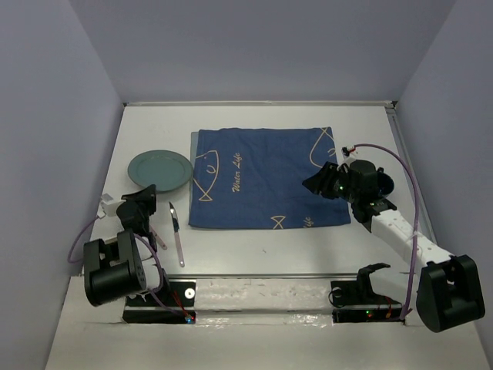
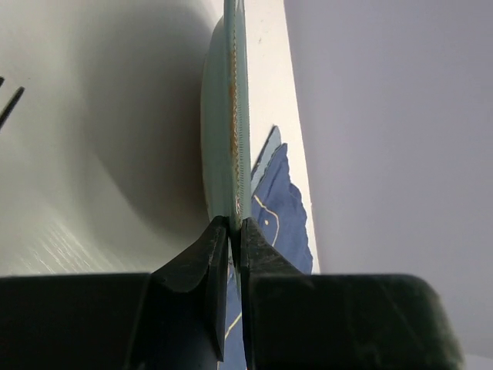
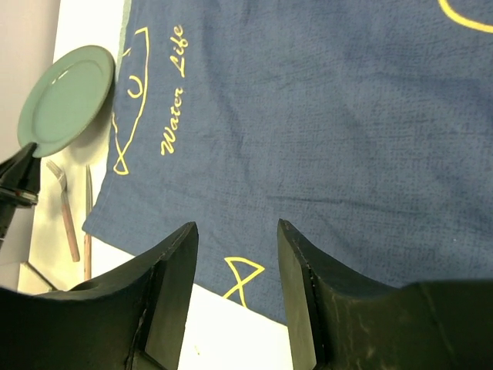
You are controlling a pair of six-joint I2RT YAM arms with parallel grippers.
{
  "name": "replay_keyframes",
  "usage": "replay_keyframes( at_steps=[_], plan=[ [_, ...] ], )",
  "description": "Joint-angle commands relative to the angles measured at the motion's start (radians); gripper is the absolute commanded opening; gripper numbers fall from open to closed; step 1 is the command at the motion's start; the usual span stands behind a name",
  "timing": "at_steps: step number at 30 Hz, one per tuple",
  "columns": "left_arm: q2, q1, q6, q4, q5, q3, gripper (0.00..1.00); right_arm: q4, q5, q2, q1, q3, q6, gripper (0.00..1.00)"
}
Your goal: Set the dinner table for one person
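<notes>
I am pinching the near rim of the green plate (image 2: pixel 227 116) in my left end effector (image 2: pixel 235 231). The plate is held above the white tabletop (image 1: pixel 262 250), just left of the blue cloth (image 1: pixel 266 177). I judge it best to hold it level and carry it to the cloth's middle. My right end effector (image 3: pixel 236 227) is hanging spread over the cloth, holding nothing.

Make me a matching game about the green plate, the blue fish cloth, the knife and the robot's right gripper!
Things: 1 round green plate; 2 dark blue fish-patterned cloth; 3 slim metal knife; 4 right gripper.
States: A open, above the cloth; B on the white tabletop beside the left arm; C rim pinched by the left gripper; D spread flat, right of the plate.
Pairs: 1-C; 2-D; 3-B; 4-A.
</notes>
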Motion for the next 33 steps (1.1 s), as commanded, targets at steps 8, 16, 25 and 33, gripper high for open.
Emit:
replay_keyframes(
  at_steps=[8, 16, 25, 33],
  plan=[
    [-0.302, -0.001, 0.005, -0.017, -0.023, 0.166, 0.0, 0.054, -0.054, 0.006, 0.013, 0.027, -0.03, 0.52],
    [-0.38, -0.002, -0.038, 0.024, 0.076, 0.221, 0.0, 0.047, -0.048, -0.014, 0.013, 0.032, -0.03, 0.52],
    [-0.31, -0.426, 0.087, -0.039, 0.111, 0.366, 0.0, -0.043, 0.02, -0.076, 0.013, 0.093, -0.036, 0.52],
    [-0.06, -0.62, 0.014, 0.147, 0.164, 0.419, 0.0, -0.17, 0.121, -0.18, 0.013, 0.139, -0.059, 0.52]
  ],
)
